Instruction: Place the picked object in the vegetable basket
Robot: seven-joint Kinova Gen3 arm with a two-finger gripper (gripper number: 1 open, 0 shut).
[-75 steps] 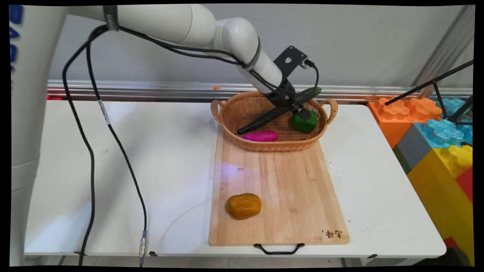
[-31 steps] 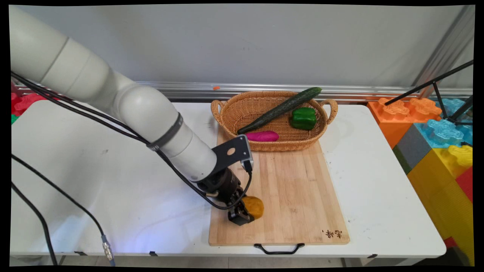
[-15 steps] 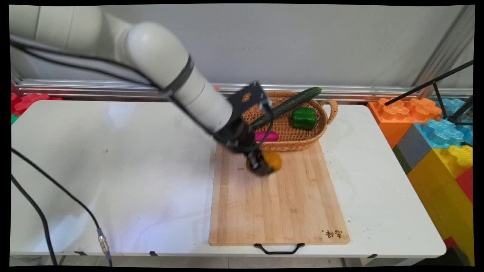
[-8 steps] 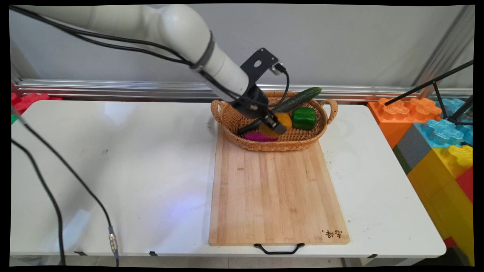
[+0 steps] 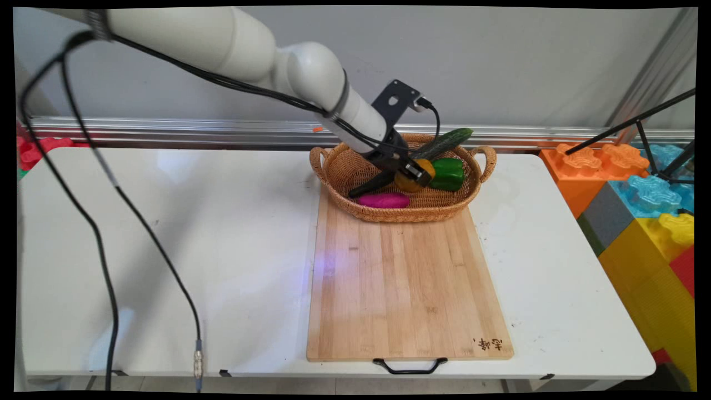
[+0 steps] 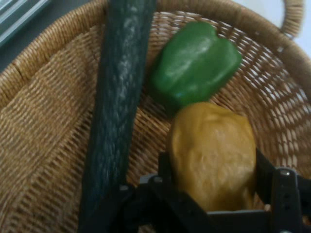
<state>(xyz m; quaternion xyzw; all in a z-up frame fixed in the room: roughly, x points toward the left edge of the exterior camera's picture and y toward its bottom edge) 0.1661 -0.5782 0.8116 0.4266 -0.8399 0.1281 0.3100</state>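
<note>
Main view: the hand hangs inside the wicker basket, clamped on a brownish-yellow potato, beside the green pepper. Hand view: potato gripped between both fingers, cucumber alongside.

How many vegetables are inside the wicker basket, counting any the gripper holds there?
4: the cucumber leaning across the rim, the green pepper, the purple sweet potato near the front, the potato in the gripper.

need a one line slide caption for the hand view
Gripper holding a yellow-brown potato over a wicker basket, beside a green bell pepper and a long cucumber.
</note>
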